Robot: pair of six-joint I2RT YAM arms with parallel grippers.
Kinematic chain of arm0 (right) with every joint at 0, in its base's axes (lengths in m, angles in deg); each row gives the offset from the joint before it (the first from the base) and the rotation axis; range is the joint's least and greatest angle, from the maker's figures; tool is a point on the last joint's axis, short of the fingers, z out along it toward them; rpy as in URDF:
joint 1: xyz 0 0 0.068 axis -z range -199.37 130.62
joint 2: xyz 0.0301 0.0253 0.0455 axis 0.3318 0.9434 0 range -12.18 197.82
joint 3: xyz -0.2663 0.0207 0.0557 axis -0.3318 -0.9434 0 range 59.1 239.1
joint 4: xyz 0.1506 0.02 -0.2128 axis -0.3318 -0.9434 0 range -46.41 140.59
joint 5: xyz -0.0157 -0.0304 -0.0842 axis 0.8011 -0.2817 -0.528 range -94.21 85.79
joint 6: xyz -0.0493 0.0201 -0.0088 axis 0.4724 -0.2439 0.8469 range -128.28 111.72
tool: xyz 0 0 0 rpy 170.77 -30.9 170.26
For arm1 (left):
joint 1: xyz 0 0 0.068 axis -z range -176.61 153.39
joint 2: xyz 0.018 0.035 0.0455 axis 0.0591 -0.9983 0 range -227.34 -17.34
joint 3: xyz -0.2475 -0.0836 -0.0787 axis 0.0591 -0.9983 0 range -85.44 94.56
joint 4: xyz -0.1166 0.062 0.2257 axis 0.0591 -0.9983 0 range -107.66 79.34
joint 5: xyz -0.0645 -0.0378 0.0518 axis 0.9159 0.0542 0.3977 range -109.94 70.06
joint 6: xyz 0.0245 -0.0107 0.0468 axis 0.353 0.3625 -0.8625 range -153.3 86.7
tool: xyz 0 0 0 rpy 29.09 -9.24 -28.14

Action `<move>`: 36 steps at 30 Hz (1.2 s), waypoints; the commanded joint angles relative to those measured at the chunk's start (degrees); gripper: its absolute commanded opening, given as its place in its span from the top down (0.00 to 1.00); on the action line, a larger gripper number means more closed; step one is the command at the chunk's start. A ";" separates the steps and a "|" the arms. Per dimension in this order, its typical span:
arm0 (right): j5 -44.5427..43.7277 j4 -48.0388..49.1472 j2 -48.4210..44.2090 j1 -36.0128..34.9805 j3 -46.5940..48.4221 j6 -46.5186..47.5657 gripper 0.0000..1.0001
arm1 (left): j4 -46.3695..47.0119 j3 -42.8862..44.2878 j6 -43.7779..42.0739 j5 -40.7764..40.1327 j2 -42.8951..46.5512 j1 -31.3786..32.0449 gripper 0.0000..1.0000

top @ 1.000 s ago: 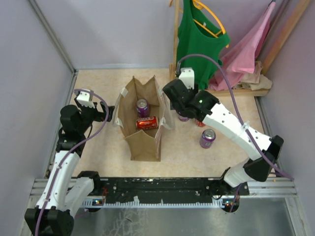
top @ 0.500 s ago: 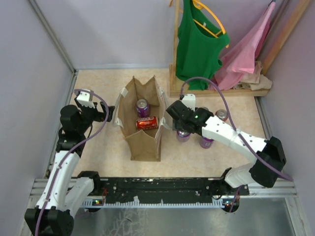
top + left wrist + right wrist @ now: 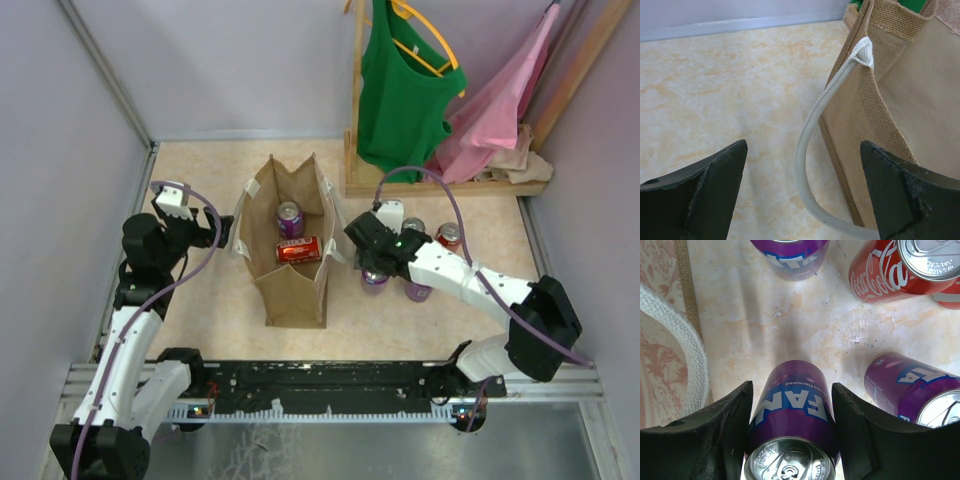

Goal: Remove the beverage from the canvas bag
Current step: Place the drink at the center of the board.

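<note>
Left gripper (image 3: pixel 802 146): fingers spread wide and holding nothing. One pale strap handle (image 3: pixel 812 135) of the canvas bag (image 3: pixel 292 295) hangs in the gap between them, with no visible contact. The gripper hovers just beside the bag's left wall, unchanged over the last second.

Right gripper (image 3: pixel 374 272): a second ago it was high at the bag's right rim. It is now low over the table (image 3: pixel 200 330), just right of the bag. The wrist view shows both fingers (image 3: pixel 715 440) pressed against the sides of an upright purple Fanta can (image 3: pixel 790 430). The can's foot appears to meet the tabletop, though contact cannot be confirmed.

Judgement: this beverage is out of the bag and at its set-down point. Letting go is the only move left for it.

Near it but apart stand a loose purple can (image 3: pixel 419 291), a loose red can (image 3: pixel 449 235) and a silver-topped can (image 3: pixel 412 226) whose colour is not legible.

Inside the bag there are two more. A bagged red can (image 3: pixel 299 249) lies on its side mid-floor, and a bagged purple can (image 3: pixel 289 217) stands upright toward the far end.

Judgement: if every drink must come out, two retrievals remain.

Far edge: a wooden rack (image 3: pixel 357 120) with a green top (image 3: pixel 400 90) and a pink garment (image 3: pixel 500 110), uninvolved
</note>
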 commanded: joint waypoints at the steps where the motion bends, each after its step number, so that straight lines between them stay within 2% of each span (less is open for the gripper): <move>1: -2.47 4.75 -0.16 0.51 0.21 -2.38 1.00 | 0.49 0.22 0.54 0.97 0.59 0.22 0.00; 3: -2.37 4.94 0.28 0.61 -0.37 -2.70 1.00 | 0.59 0.22 0.48 0.96 0.63 0.26 0.00; 10: -2.87 5.53 2.20 0.75 -1.82 -3.35 0.91 | 0.51 0.22 0.38 1.09 0.39 0.22 0.00; 12: -2.88 5.32 2.88 0.74 -1.90 -3.39 0.81 | 0.39 0.22 0.41 1.14 0.55 0.25 0.00; 15: -2.95 4.94 3.62 0.78 -1.68 -3.29 0.51 | 0.24 0.21 0.38 1.17 0.55 0.24 0.00; 17: -3.34 4.37 3.85 0.80 -1.39 -3.30 0.25 | 0.06 0.14 0.39 1.14 0.57 0.26 0.00; 18: -3.52 4.00 3.94 0.69 -1.03 -3.26 0.21 | 0.09 0.13 0.37 1.11 0.58 0.26 0.00; 26: -8.19 -1.12 1.59 0.72 6.44 -0.53 0.18 | 0.09 0.34 0.23 1.28 0.40 0.27 0.00; 30: -13.37 -5.33 -0.54 0.73 14.90 2.02 0.18 | 0.04 0.56 0.04 1.32 0.35 0.25 0.00; 36: -18.86 -8.65 -1.22 0.16 33.02 10.14 0.18 | 0.24 0.43 -0.06 1.05 0.98 0.18 0.00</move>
